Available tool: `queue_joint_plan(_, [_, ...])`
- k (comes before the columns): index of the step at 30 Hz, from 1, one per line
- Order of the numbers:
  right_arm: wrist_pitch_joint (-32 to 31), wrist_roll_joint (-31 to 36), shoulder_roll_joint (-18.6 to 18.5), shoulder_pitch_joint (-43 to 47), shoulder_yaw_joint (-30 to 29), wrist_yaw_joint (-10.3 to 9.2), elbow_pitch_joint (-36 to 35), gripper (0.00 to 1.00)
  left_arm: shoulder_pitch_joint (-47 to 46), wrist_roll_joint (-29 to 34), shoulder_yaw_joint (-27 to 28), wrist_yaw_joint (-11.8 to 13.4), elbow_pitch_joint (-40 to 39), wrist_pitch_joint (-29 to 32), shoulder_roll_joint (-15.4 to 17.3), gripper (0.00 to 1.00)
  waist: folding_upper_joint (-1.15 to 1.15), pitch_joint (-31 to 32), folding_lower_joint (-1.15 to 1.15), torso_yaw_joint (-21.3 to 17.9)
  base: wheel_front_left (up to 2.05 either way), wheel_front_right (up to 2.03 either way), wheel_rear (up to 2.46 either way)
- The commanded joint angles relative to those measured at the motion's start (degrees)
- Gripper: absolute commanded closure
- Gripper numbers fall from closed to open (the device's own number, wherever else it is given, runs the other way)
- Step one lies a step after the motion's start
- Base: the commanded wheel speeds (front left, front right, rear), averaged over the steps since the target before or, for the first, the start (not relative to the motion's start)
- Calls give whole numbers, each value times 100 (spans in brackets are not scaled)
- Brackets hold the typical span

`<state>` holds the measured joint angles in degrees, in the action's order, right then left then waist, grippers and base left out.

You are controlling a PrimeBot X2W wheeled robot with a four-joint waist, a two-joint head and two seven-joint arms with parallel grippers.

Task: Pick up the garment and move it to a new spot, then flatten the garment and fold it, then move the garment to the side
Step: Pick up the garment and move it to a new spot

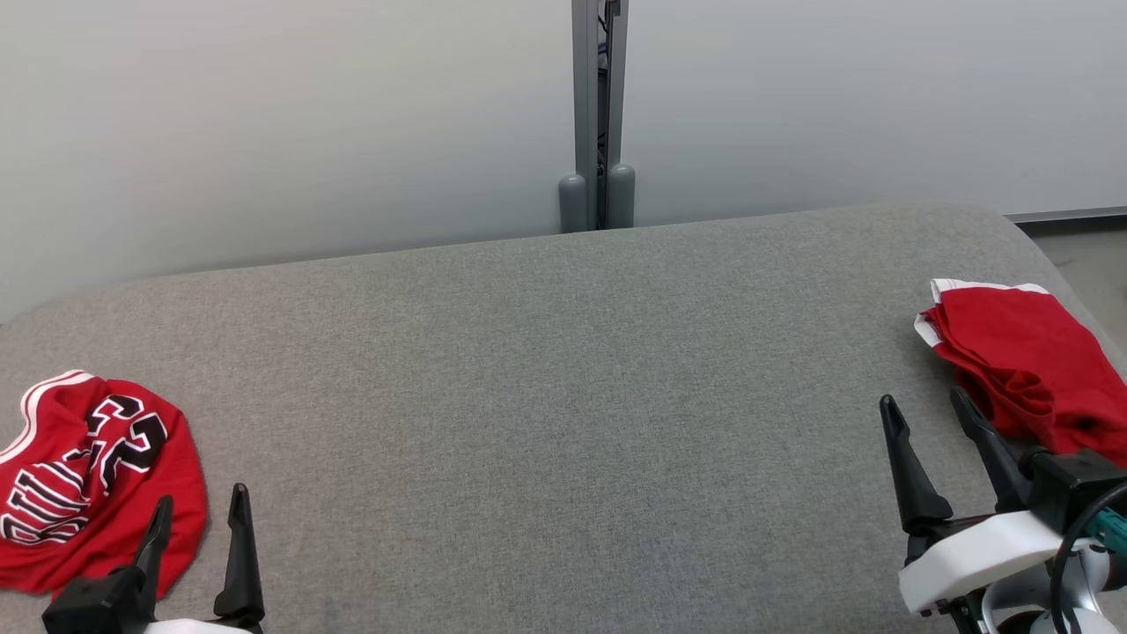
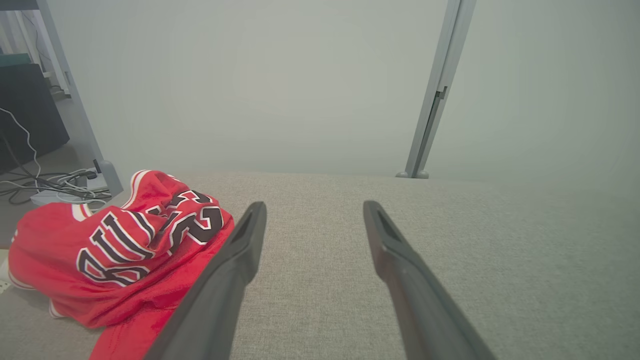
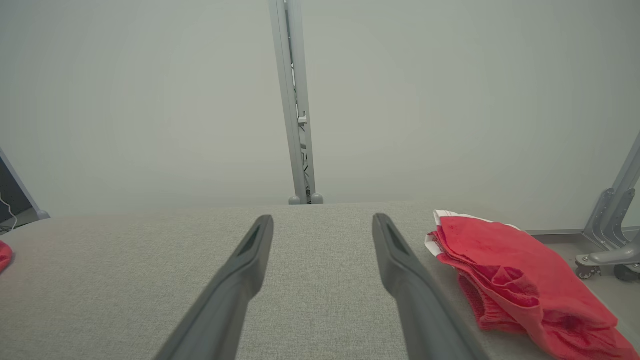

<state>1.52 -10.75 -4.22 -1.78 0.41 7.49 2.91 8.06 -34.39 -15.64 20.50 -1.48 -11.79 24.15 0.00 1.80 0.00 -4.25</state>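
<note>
A crumpled red jersey (image 1: 84, 471) with black and white lettering lies bunched at the left end of the grey padded table (image 1: 546, 396); the left wrist view has this jersey (image 2: 115, 250) left of my fingers. My left gripper (image 1: 198, 515) stands open just right of it, empty. At the right end lies a folded red garment (image 1: 1026, 357) with white trim, also seen as the red folded garment (image 3: 510, 270) in the right wrist view. My right gripper (image 1: 924, 414) is open beside its left edge, holding nothing. In the wrist views the left gripper (image 2: 312, 210) and right gripper (image 3: 322, 222) both hover over bare fabric.
A grey metal post (image 1: 599, 114) rises behind the table against a pale wall. Cables (image 2: 50, 182) and dark equipment sit on the floor beyond the left end. A wheeled frame (image 3: 607, 235) stands past the right end.
</note>
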Motion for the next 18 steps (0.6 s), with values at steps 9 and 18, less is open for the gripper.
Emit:
queue_joint_plan(9, [-2, -13, -1, 77, -76, 1, -46, 0, -55, 52, -74, -65, -106, 29, 102, 0, 0, -10, 0, 42, 0, 0, 0])
queue_joint_plan(18, [-27, -45, 5, 88, -133, 1, -114, 0, -278, 92, -98, -255, -226, -90, 160, 0, 0, -47, 0, 318, 0, 0, 0])
